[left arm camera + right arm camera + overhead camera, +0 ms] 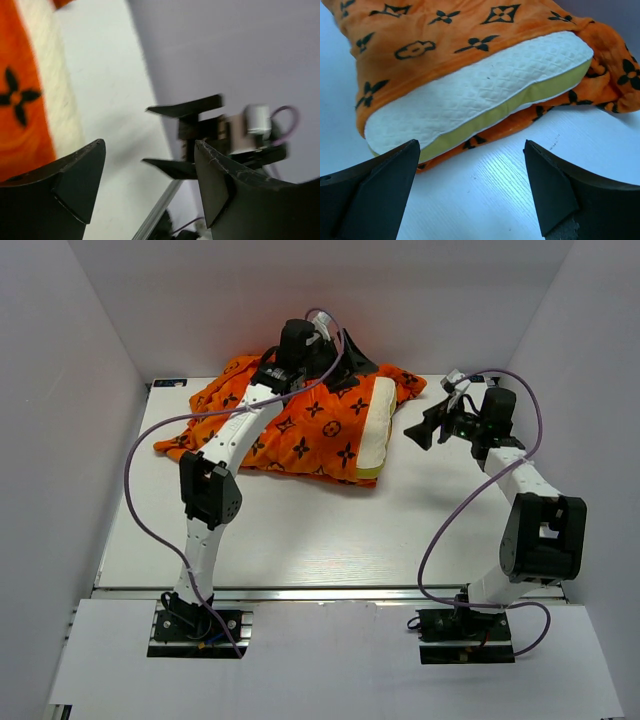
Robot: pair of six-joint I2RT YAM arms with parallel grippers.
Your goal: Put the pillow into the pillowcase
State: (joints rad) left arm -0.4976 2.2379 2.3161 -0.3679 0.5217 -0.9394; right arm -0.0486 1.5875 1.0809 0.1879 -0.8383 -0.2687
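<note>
White table [300, 540], plain white walls around. Orange pillowcase [300, 430] lies crumpled at the far centre. The pillow [470, 95] sits mostly inside it, one long white quilted edge with a yellow side band showing at the open mouth, which faces right. Left gripper [149, 147] hovers above the case's far right corner, jaws apart, nothing between them. Right gripper [471, 147] faces the mouth from near by, jaws wide, empty.

Judgement: plush case is light and limp, likely to bunch and slide; pillow is soft and springy. Best hold is the hem of the mouth's upper lip, while pushing the exposed edge inward.

Black flower and diamond motifs only; no readable writing or label.
</note>
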